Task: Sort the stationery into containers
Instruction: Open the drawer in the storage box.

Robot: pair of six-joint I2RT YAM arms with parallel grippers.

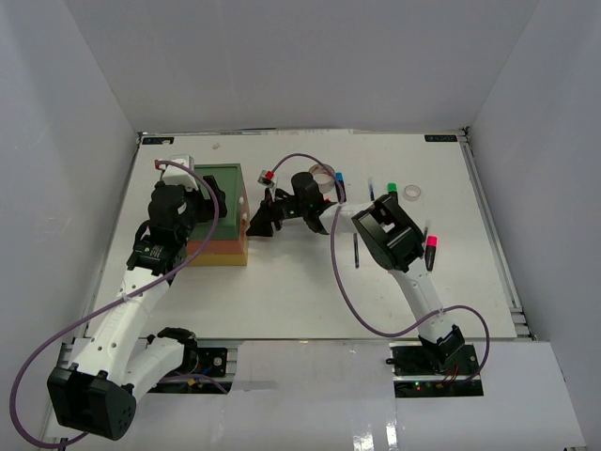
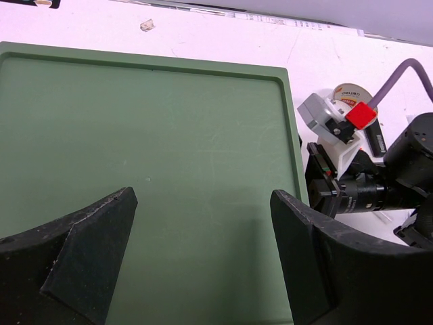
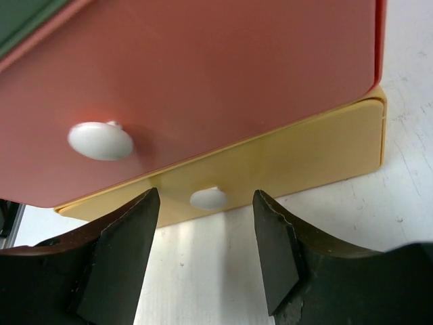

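Note:
The containers are one drawer stack (image 1: 231, 188) with a green top, a red-orange tier and a yellow tier. My left gripper (image 1: 211, 193) hovers open over the green top (image 2: 149, 156). My right gripper (image 1: 256, 222) faces the drawer fronts at table height. It is open, with the yellow drawer's white knob (image 3: 208, 198) between its fingertips (image 3: 142, 210) and a gap on each side. The red drawer's knob (image 3: 100, 141) sits higher left. On the table lie a grey tape roll (image 1: 325, 175), a blue-capped highlighter (image 1: 339, 177), a green-capped one (image 1: 392, 189), a clear tape ring (image 1: 412, 194), a red-capped one (image 1: 431, 248) and a thin pen (image 1: 357, 250).
The right arm (image 1: 390, 235) stretches across the table's middle, trailing its purple cable (image 1: 343, 282). Its wrist camera mount with a red block (image 2: 352, 122) shows beside the stack. White walls enclose the table on three sides.

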